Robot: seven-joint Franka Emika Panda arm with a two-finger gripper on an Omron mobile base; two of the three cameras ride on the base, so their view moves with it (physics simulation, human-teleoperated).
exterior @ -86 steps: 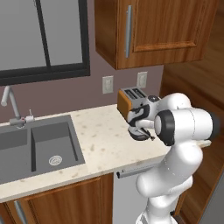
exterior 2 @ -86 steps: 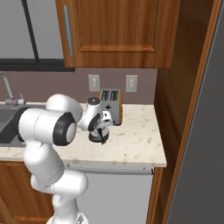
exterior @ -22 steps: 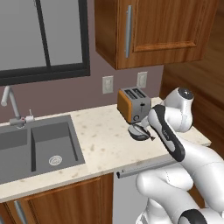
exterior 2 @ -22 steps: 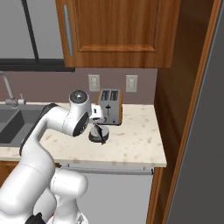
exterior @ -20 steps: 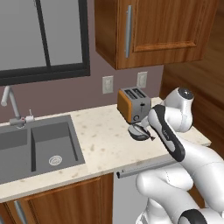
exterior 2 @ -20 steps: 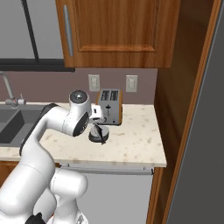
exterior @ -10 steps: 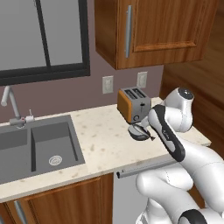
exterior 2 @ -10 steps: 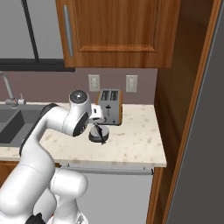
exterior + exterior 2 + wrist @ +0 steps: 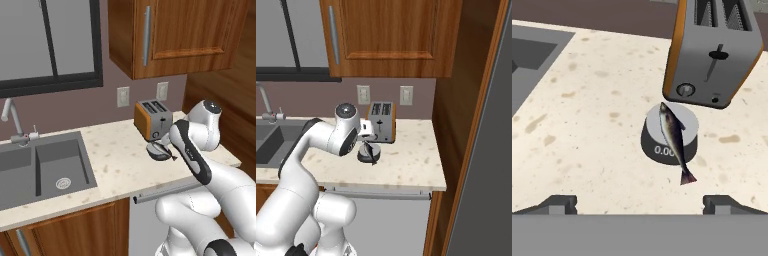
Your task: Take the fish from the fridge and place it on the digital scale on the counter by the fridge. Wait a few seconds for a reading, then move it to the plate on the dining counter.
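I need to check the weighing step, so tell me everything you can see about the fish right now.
The fish is small, slim and grey-silver with a darker back and a dark pointed tail. It lies flat across the light top of the digital scale, head toward the toaster, its tail reaching out past the scale's rim over the speckled counter. Only the scale touches it; the open gripper hangs above, apart from it.

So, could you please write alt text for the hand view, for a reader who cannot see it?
A slim grey-silver fish lies diagonally across a low dark grey digital scale on a beige speckled counter, its dark tail overhanging the scale's edge. An orange-sided steel toaster stands just behind; the open gripper hovers above, holding nothing.
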